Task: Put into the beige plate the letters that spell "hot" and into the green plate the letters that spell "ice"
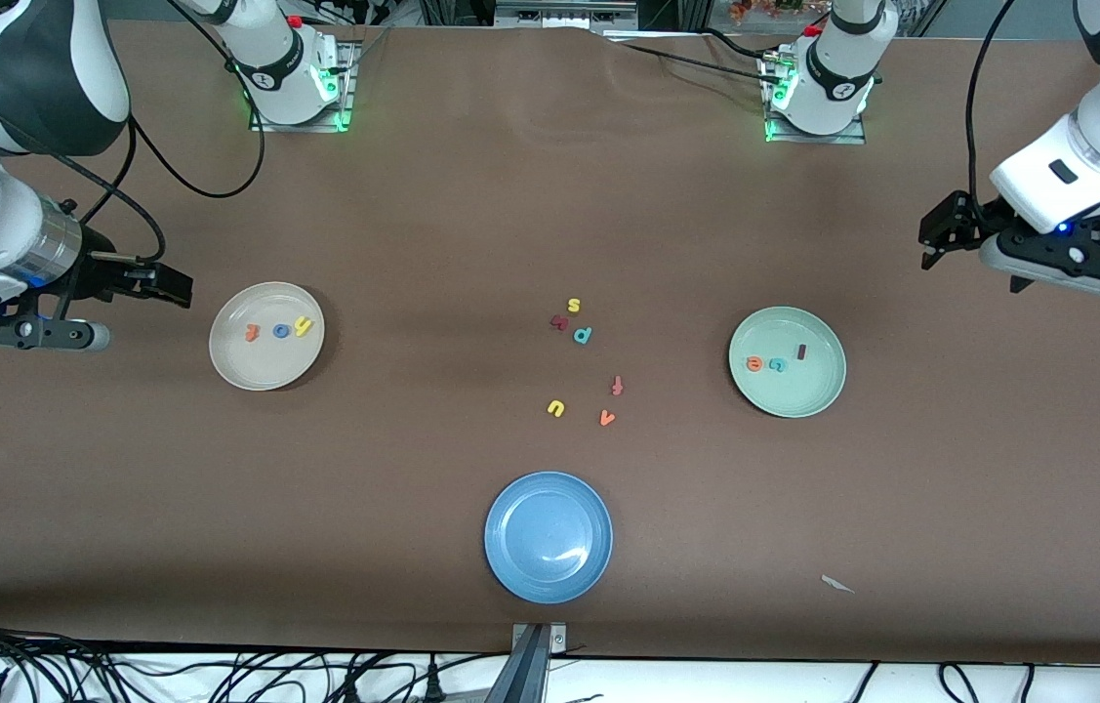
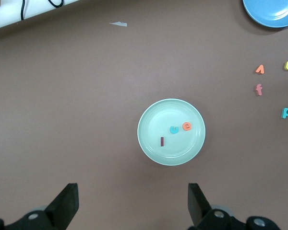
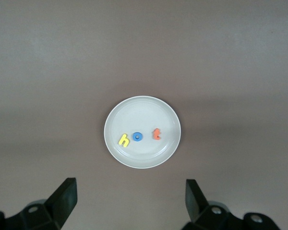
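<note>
The beige plate (image 1: 262,369) (image 3: 141,111) lies toward the right arm's end of the table. It holds the yellow h (image 1: 303,326) (image 3: 124,140), blue o (image 1: 281,331) (image 3: 138,137) and orange t (image 1: 252,333) (image 3: 156,133). The green plate (image 1: 794,397) (image 2: 169,111) lies toward the left arm's end. In it are the orange e (image 1: 754,363) (image 2: 186,126), teal c (image 1: 777,364) (image 2: 174,130) and maroon i (image 1: 801,352) (image 2: 162,141). My right gripper (image 1: 171,283) (image 3: 130,189) hangs open and empty beside the beige plate. My left gripper (image 1: 938,237) (image 2: 133,191) hangs open and empty beside the green plate.
Loose letters lie mid-table: a yellow s (image 1: 574,306), a maroon letter (image 1: 559,321), a teal p (image 1: 583,335), an orange-red f (image 1: 617,385), a yellow u (image 1: 555,408) and an orange v (image 1: 607,418). A blue plate (image 1: 548,576) sits nearer the camera. A white scrap (image 1: 837,584) lies near the front edge.
</note>
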Tool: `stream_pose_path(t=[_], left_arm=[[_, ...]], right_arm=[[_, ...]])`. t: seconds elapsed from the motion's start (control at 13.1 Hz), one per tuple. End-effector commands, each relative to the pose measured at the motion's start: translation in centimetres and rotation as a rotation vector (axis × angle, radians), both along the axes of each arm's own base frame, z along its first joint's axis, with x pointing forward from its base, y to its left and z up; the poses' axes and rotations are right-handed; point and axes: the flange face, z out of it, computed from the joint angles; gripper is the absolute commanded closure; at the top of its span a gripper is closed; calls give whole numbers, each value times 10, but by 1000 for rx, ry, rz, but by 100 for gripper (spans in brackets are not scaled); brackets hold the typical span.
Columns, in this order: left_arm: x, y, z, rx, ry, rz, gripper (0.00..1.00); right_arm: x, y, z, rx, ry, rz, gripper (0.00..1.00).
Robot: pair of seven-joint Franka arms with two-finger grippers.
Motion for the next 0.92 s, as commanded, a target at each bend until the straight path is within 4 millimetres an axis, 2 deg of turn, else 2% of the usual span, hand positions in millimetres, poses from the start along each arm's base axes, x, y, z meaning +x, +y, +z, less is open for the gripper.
stream_pose_path(t=[0.0,0.23,0.84], left_arm=[[-15,-7,1,-22,27,68,0],[-13,-10,-2,-51,38,81,0],[-6,1,1,-59,60,104,0]], right_arm=[[-6,-7,9,-7,2,7,0],[-6,-7,8,-9,5,8,0],[-7,-8,8,-7,7,6,0]])
